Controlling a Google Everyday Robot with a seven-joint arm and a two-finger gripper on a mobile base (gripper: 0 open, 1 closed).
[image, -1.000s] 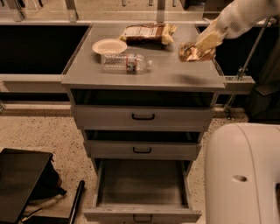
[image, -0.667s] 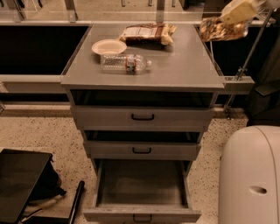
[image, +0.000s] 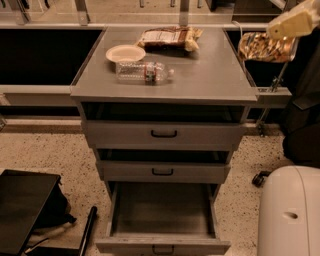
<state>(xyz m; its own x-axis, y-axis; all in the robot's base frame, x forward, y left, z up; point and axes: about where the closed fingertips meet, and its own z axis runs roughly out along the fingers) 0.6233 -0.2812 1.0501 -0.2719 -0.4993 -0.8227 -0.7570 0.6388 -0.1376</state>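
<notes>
My claw (image: 276, 33), clamped shut on the chip bag (image: 264, 48), hangs just past the worktop's (image: 210, 80) right edge, well apart from the bottle (image: 145, 73).

The gripper (image: 295, 22), holding the snack bag (image: 264, 47) at the upper right, is running off the top and right edges, and its grip is blurring into the bag's top. The label on the water bottle (image: 145, 72) is showing too small to read. The lower edge is cutting off the front of the bottom drawer (image: 162, 215), and the right edge is cutting off the white robot base (image: 290, 215)
</notes>
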